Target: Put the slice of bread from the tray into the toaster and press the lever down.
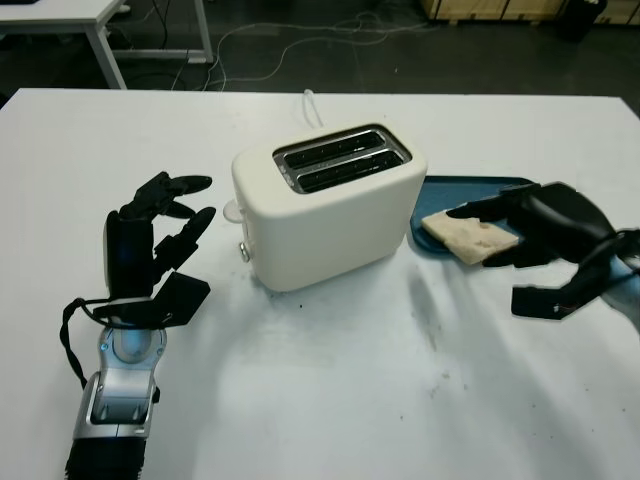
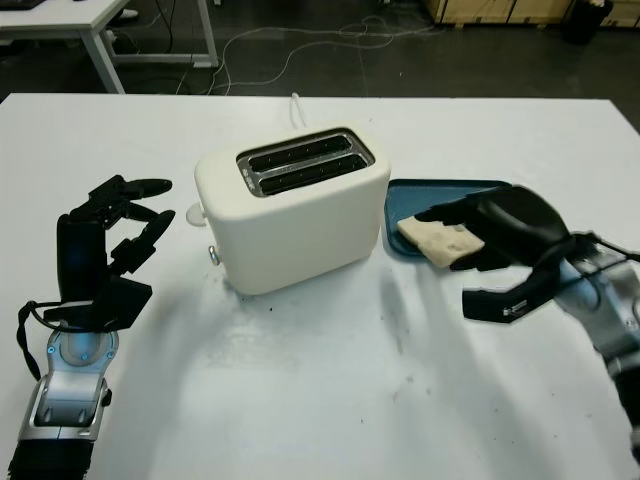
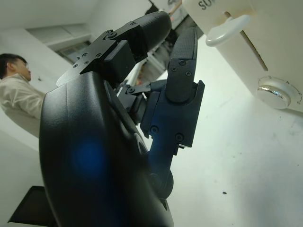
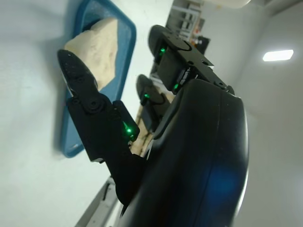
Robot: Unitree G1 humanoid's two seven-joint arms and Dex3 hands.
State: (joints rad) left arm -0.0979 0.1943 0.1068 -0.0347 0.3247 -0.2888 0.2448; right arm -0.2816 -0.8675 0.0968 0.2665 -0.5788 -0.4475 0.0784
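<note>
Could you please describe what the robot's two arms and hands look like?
The left hand and right hand are black with three jointed fingers. The forearms are silver metal with black cables; the left wrist glows blue, and green lights show by the right hand's fingers.

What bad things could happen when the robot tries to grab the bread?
The pale bread slice overhangs the flat blue tray's near edge, so the black right hand closing around it might knock it onto the white table. The soft bread could also crumple and miss the cream toaster's narrow slots.
</note>
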